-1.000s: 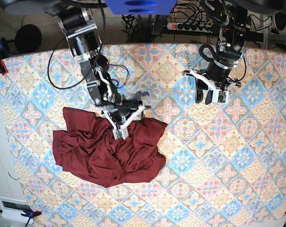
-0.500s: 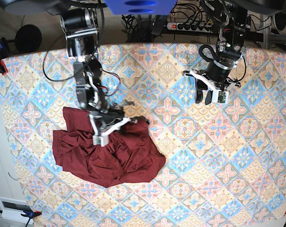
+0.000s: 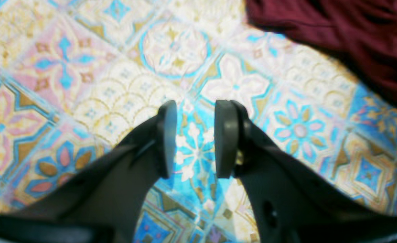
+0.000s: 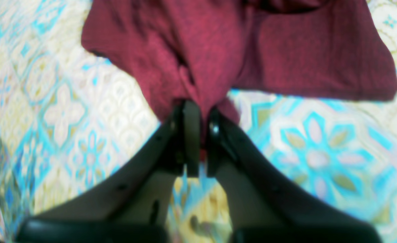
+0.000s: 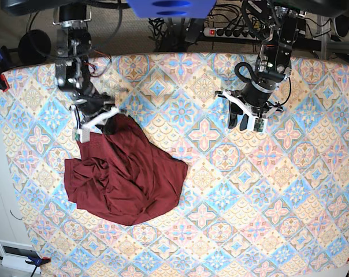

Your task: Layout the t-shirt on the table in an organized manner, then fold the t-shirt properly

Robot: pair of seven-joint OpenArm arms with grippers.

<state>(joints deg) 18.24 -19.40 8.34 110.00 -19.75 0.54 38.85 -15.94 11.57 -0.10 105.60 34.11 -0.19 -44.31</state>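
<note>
In the left wrist view, the left gripper [image 3: 195, 138] hangs over the table [image 3: 83, 84] with its two dark fingers [image 3: 166, 135] parted and only patterned cloth showing in the gap; nothing is between them. The t-shirt [image 3: 350, 37] fills the upper right corner of that frame, well apart from the fingers. In the right wrist view, the right gripper [image 4: 200, 135] is clenched on a bunched fold of the t-shirt [image 4: 239, 50], the maroon fabric drawn into a narrow pinch between the fingers and spreading wide toward the top of the frame, with the table [image 4: 320, 152] beneath at lower right. In the base view, the right gripper [image 5: 105, 118] sits at upper left of the frame, at the top corner of the t-shirt [image 5: 125, 176], which lies crumpled and rumpled on the left half of the table [image 5: 278, 202]. The left gripper [image 5: 242, 121] hovers at upper right over bare patterned cloth, well apart from the garment.
</note>
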